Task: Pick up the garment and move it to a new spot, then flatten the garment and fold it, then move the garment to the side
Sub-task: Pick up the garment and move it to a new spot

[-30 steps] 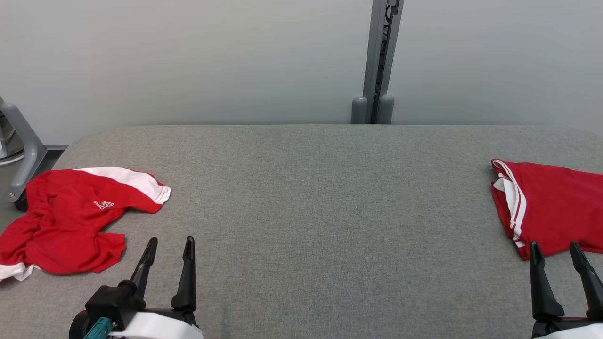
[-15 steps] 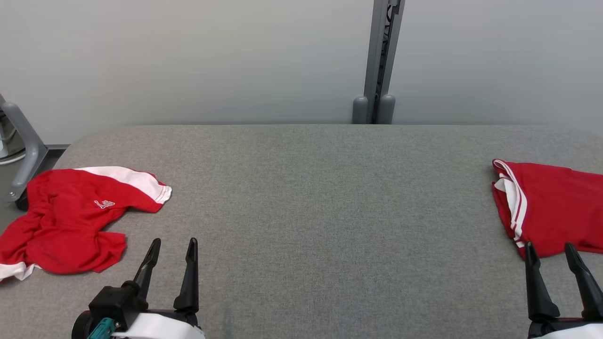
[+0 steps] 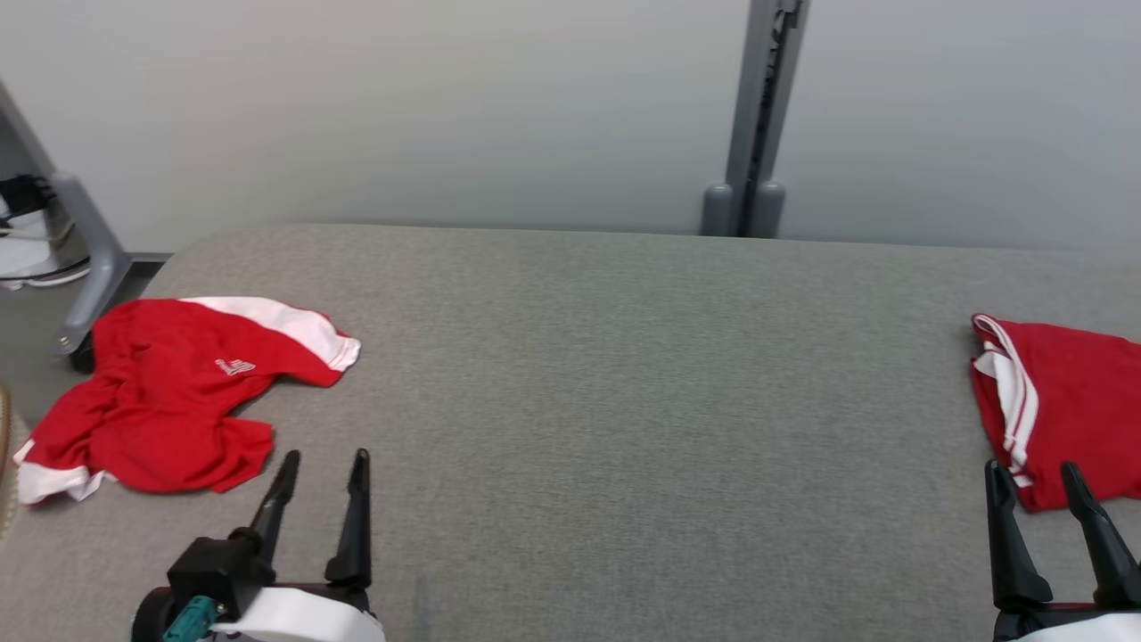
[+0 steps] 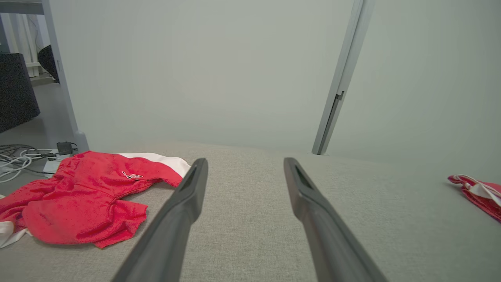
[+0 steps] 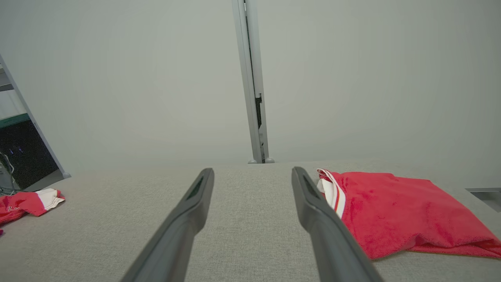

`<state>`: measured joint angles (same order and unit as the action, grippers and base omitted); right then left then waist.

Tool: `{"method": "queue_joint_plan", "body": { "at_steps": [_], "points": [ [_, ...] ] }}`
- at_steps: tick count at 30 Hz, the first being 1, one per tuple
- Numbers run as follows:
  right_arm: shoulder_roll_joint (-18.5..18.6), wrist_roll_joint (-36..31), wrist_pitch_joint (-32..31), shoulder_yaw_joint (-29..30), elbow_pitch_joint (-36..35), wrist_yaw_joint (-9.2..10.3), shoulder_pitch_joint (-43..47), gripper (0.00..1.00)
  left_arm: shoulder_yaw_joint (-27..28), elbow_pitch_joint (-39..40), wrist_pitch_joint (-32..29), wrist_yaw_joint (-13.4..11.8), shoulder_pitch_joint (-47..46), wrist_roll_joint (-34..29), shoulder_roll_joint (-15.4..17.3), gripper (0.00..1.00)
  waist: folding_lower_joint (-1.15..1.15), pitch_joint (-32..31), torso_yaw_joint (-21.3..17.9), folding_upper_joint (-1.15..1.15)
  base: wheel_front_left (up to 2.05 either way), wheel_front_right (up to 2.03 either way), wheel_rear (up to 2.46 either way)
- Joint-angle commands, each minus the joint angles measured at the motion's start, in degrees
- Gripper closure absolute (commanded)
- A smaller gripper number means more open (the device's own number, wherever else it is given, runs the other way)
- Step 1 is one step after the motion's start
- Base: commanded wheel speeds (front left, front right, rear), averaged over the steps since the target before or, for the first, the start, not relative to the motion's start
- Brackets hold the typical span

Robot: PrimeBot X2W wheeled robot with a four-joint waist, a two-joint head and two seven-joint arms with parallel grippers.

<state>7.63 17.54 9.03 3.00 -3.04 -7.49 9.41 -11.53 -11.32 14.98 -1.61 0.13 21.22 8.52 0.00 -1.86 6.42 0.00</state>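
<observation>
A crumpled red garment point(image 3: 174, 397) with white trim lies at the left end of the grey padded table point(image 3: 606, 383); the left wrist view shows that garment point(image 4: 82, 196) to the left of my fingers. My left gripper point(image 3: 323, 459) stands open just right of it, near the front edge, holding nothing. A second red garment point(image 3: 1061, 406), folded flat with white stripes, lies at the table's right end, and in the right wrist view this folded garment point(image 5: 391, 207) is right of my fingers. My right gripper point(image 3: 1034, 468) is open at its near edge, empty.
A grey post point(image 3: 758, 116) stands behind the table against a pale wall. A grey frame leg point(image 3: 89, 259) and cables point(image 4: 19, 156) sit off the table's left end. The broad middle of the table is bare cloth.
The head camera has turned left, shifting the whole picture to the right. Both grippers stay open and the garments lie as before.
</observation>
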Motion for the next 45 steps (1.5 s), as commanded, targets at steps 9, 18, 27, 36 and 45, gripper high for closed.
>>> {"method": "queue_joint_plan", "body": {
  "at_steps": [9,18,27,36,45],
  "points": [
    [-0.1,0.5,0.3,-2.2,0.5,-0.03,-1.0,0.00,1.7,0.1,-0.6,-2.2,-1.2,-0.1,1.3,0.00,0.00,0.2,9.8,0.00,0.00,0.00,0.00],
    [-0.1,1.2,0.8,-3.9,1.3,-0.03,-2.1,0.00,1.8,1.6,-1.8,-3.0,-0.4,0.2,2.3,0.00,0.00,0.2,18.1,0.00,0.00,0.00,0.00],
    [0.1,1.3,1.2,-5.3,2.3,-0.03,-3.0,0.00,1.8,3.1,-2.7,-3.5,-0.3,0.6,2.9,0.00,0.00,0.4,21.5,0.00,0.00,0.00,0.00],
    [2.1,0.8,-0.2,-6.5,0.5,-0.03,-5.9,0.00,3.2,5.4,-12.3,-3.1,-8.8,2.3,6.6,0.00,0.00,4.1,18.2,0.00,0.00,0.00,0.00],
    [3.3,0.5,-1.3,-6.3,-2.9,-0.03,-10.4,0.00,6.3,0.9,-28.0,-2.1,-24.7,7.2,11.7,0.00,0.00,11.6,11.6,0.00,0.00,0.00,0.00]
  ]
}}
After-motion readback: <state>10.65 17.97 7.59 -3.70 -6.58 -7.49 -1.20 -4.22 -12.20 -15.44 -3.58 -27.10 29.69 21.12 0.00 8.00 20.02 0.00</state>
